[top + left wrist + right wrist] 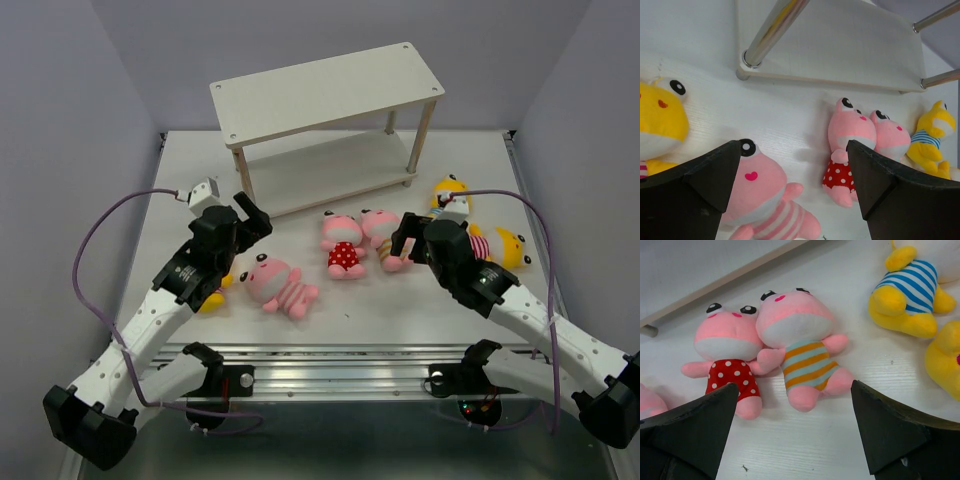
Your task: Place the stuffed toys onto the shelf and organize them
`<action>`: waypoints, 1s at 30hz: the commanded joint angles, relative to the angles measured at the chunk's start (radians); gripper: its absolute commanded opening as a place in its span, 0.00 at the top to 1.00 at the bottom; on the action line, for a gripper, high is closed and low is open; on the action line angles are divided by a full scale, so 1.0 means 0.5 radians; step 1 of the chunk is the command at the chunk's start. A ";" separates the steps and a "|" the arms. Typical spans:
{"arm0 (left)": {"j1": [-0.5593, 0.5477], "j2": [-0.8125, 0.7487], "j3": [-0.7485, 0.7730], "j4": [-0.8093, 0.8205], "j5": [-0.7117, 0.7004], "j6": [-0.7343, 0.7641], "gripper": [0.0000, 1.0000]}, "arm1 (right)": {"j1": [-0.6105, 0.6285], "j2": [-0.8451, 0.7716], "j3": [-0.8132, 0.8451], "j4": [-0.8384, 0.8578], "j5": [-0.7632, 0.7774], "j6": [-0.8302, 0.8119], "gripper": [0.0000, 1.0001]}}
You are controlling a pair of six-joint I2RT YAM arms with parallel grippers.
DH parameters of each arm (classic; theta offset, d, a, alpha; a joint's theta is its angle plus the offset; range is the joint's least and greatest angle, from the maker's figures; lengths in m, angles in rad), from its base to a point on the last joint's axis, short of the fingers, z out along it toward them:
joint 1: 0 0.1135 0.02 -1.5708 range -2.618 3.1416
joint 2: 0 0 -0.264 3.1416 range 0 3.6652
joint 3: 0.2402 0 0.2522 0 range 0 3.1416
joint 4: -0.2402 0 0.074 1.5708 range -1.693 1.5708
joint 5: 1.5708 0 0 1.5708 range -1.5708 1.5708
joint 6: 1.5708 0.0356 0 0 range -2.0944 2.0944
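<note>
Nearest, right jaws spread wide, empty, framing orange-striped pink toy, lined up for grasp; left jaws equally open, empty, over pink-striped toy. All six lie on desk; shelf behind holds none.

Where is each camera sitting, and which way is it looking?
Top external: high behind the arms, looking down on the table, shelf and stuffed toys; left arm and right arm rise from the bottom.
Left wrist: rides the left arm, facing the shelf's bottom board and pink polka-dot toy; open left fingers frame the bottom.
Right wrist: rides the right arm, looking down on the pink toy in orange stripes; open right fingers frame the bottom.
Both wrist views share the pink polka-dot toy.
</note>
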 commanded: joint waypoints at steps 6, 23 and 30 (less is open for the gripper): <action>0.023 -0.185 -0.068 0.010 -0.122 0.053 0.01 | 0.007 -0.037 0.056 -0.008 0.120 0.007 0.00; 0.026 -0.216 -0.175 0.062 -0.024 0.046 0.01 | -0.051 0.426 0.206 -0.560 -0.119 0.268 0.02; 0.026 -0.200 -0.191 0.084 -0.018 0.056 0.01 | -0.076 0.509 0.151 -0.312 -0.202 0.160 0.07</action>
